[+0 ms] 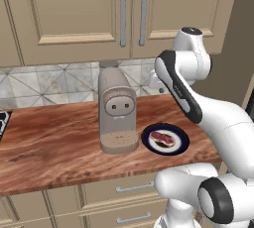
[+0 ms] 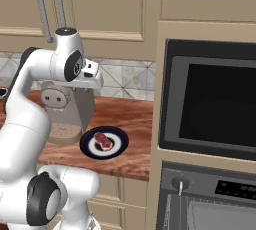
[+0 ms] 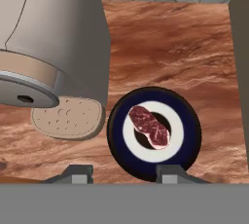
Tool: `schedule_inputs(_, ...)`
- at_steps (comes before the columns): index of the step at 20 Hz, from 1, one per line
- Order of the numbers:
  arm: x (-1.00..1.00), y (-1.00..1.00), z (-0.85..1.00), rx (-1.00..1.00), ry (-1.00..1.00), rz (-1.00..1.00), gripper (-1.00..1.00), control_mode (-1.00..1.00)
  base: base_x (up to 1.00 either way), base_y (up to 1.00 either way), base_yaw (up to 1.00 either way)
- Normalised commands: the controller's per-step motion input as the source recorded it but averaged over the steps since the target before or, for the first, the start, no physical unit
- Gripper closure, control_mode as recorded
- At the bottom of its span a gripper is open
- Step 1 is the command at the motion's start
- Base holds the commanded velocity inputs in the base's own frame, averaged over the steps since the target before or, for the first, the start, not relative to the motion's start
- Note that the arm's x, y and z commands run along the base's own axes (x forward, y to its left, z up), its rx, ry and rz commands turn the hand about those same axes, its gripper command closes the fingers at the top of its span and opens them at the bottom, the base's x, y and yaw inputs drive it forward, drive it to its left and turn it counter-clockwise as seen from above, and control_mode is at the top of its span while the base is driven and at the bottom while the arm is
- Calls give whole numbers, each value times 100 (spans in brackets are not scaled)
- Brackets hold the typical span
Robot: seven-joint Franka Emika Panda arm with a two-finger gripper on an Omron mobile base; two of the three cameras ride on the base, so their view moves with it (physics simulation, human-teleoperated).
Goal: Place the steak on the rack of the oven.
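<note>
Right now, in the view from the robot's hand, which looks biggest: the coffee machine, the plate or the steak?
Largest to smallest as seen there:
1. coffee machine, though it sits nearer the camera, which inflates it
2. plate
3. steak, lying on the plate

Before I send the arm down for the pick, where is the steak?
The steak lies on the dark-rimmed plate on the wooden counter, just right of the coffee machine and left of the oven.

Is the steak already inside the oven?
No, the steak lies on the blue-rimmed plate on the counter, left of the oven.
</note>
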Motion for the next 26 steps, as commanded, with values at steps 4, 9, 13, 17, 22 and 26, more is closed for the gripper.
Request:
schedule_inputs(4,-2,0,0,0,1,0,-100,-100,0,0,0)
schedule_inputs(9,-6,-18,-56,0,5,1,-100,-100,0,0,0)
schedule_inputs(13,-1,-22,-99,0,0,3,-100,-100,0,0,0)
schedule_inputs(17,0,-12,-89,-1,0,2,-100,-100,0,0,0)
schedule_inputs(22,2,-10,-56,-9,-3,3,-100,-100,0,0,0)
schedule_inputs(26,0,-9,-24,-9,0,0,-100,-100,0,0,0)
